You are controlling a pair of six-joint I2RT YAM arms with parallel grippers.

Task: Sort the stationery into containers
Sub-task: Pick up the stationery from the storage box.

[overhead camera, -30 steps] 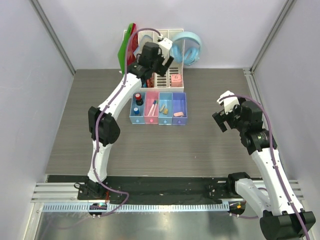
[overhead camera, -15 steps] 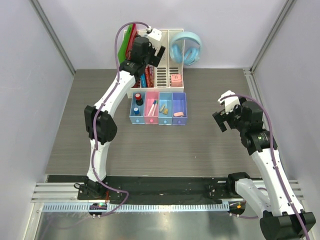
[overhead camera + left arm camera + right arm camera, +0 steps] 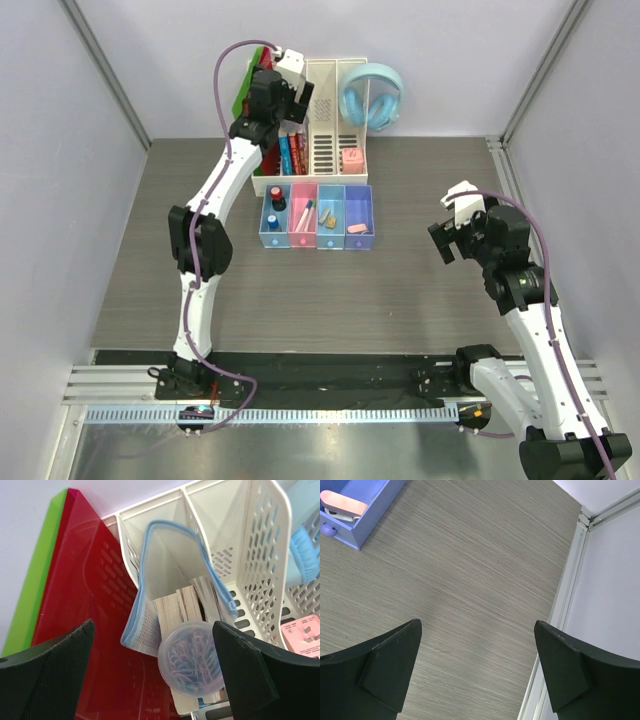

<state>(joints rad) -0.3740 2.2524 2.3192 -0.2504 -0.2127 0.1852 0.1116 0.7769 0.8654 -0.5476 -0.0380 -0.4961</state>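
left gripper (image 3: 154, 626) wide open, nothing between the fingers, up at the back over the white file organizer (image 3: 260, 540). directly under it is a round clear tub of paper clips (image 3: 192, 658), sitting on the top edges of the books (image 3: 175, 611) in the organizer's second slot from the left, against a blue-edged mesh pouch (image 3: 141, 622). red folder (image 3: 85, 605) and green folder (image 3: 35, 590) stand on the organizer's left side. right gripper (image 3: 477, 625) also wide open and empty, hanging over bare table (image 3: 460, 580), well right of the trays. row of four trays (image 3: 317, 245) sits just in front of the organizer:
- red-topped stamp (image 3: 277, 196) in the left light blue one
- marker (image 3: 303, 213) in the pink one
- tan erasers (image 3: 330, 212) in the third
- pink stapler (image 3: 342, 502) in the purple tray (image 3: 372, 515)
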